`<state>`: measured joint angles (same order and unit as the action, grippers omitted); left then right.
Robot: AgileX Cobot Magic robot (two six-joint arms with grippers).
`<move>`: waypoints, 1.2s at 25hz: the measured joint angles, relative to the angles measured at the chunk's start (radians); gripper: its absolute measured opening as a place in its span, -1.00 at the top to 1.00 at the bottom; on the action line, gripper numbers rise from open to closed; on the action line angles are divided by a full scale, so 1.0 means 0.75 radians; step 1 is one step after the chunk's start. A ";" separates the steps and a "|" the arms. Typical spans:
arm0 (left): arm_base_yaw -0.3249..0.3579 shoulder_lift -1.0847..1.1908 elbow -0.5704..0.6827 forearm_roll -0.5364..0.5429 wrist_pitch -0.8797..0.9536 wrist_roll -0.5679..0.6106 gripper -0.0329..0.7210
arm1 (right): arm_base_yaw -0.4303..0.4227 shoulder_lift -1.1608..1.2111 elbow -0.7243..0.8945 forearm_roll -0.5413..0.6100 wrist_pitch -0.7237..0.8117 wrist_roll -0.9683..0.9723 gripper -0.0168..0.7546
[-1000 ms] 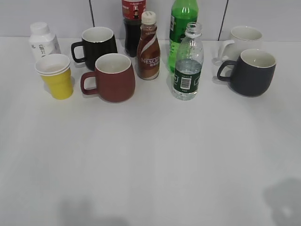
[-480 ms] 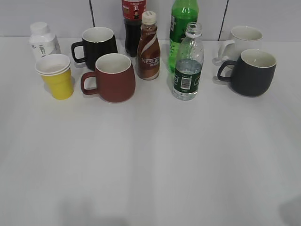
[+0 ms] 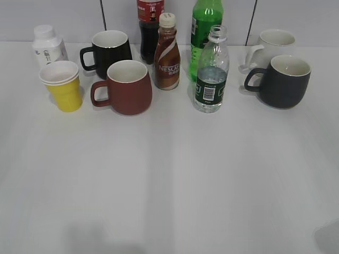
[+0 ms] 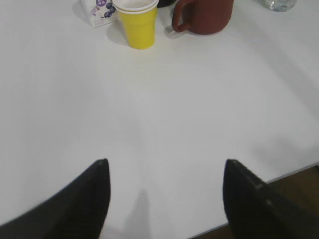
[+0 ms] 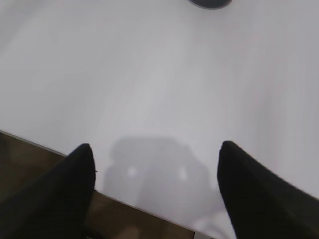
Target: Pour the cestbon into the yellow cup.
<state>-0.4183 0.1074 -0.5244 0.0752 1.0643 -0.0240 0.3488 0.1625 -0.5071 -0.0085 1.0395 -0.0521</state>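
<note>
The cestbon (image 3: 212, 71) is a small clear bottle with a dark green label and no cap, standing upright right of centre at the back. The yellow cup (image 3: 62, 85) stands at the left, next to a maroon mug (image 3: 127, 87); it also shows in the left wrist view (image 4: 138, 22). My left gripper (image 4: 164, 167) is open and empty, high over the table's near edge, far from the cup. My right gripper (image 5: 155, 149) is open and empty over the near right edge. Neither gripper shows in the exterior view.
A black mug (image 3: 110, 50), a brown Nescafe bottle (image 3: 167, 53), a cola bottle (image 3: 150, 29), a green soda bottle (image 3: 205, 32), a white bottle (image 3: 47, 46), a white mug (image 3: 273, 45) and a dark grey mug (image 3: 283, 80) crowd the back. The table edge (image 5: 45, 147) is close.
The shadow at the lower right of the table has shrunk and slid toward the corner. The objects have not moved.
</note>
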 joint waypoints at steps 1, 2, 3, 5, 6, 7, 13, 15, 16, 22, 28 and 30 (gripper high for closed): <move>0.000 0.000 0.000 0.000 -0.002 0.000 -0.51 | 0.000 0.000 0.000 0.000 0.000 0.000 -0.53; 0.000 0.000 0.000 0.000 -0.002 0.000 -0.51 | -0.003 -0.001 0.000 0.000 0.000 0.000 -0.53; 0.003 -0.001 0.000 0.000 -0.002 0.000 -0.51 | -0.015 -0.001 0.000 0.002 0.000 0.001 -0.53; 0.041 -0.003 0.000 -0.001 -0.002 0.000 -0.51 | -0.096 -0.002 0.000 0.002 0.000 0.001 -0.53; 0.082 -0.004 0.000 -0.002 -0.002 0.000 -0.51 | -0.144 -0.002 0.000 0.002 0.000 0.001 -0.53; 0.124 -0.006 0.000 -0.002 -0.002 0.000 -0.50 | -0.205 -0.005 0.000 0.002 0.000 0.001 -0.53; 0.383 -0.126 0.000 -0.002 -0.002 0.000 -0.41 | -0.383 -0.143 0.000 0.000 0.000 0.001 -0.53; 0.408 -0.151 0.000 -0.002 -0.002 0.000 -0.39 | -0.385 -0.195 0.000 0.000 0.000 0.001 -0.53; 0.414 -0.153 0.000 -0.002 0.000 0.000 -0.38 | -0.385 -0.212 0.000 0.002 0.002 0.001 -0.53; 0.418 -0.153 0.000 -0.004 -0.001 0.000 -0.37 | -0.385 -0.225 0.001 0.002 0.002 0.001 -0.53; 0.471 -0.153 0.000 -0.004 -0.001 0.001 -0.37 | -0.412 -0.225 0.001 0.011 0.002 0.001 -0.53; 0.484 -0.153 0.000 -0.004 -0.001 0.001 -0.37 | -0.416 -0.225 0.001 0.011 0.002 0.001 -0.53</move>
<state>-0.0555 -0.0070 -0.5244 0.0723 1.0639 -0.0231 0.0365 -0.0060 -0.5060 0.0000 1.0411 -0.0513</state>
